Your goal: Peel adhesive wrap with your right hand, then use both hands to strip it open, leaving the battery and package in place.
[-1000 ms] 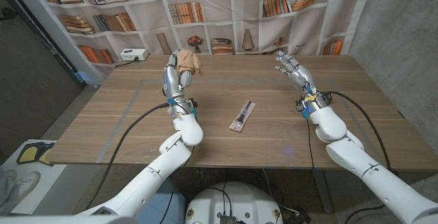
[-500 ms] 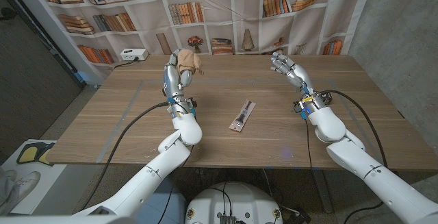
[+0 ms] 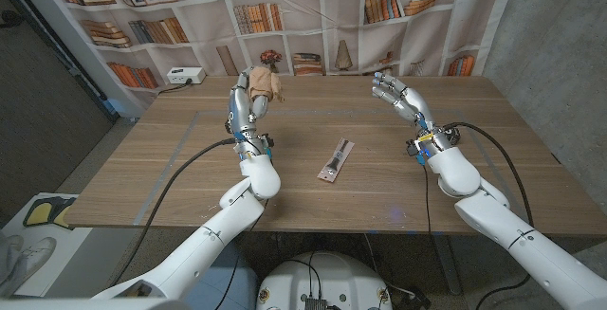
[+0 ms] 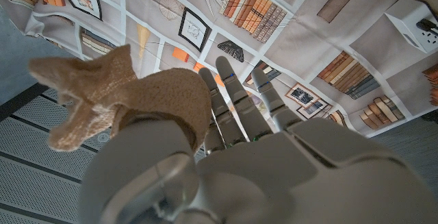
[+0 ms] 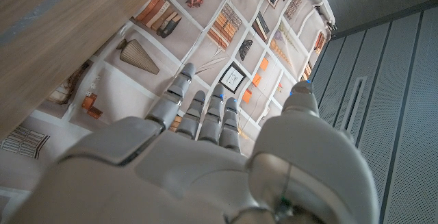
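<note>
Wooden table, pale tape lines on top. Battery pack lies flat near centre, angled. White power strip at far left edge.

I see the battery package, a slim brownish card pack with a dark battery in it, lying flat at the middle of the table, angled slightly, its wrap unopened.
</note>
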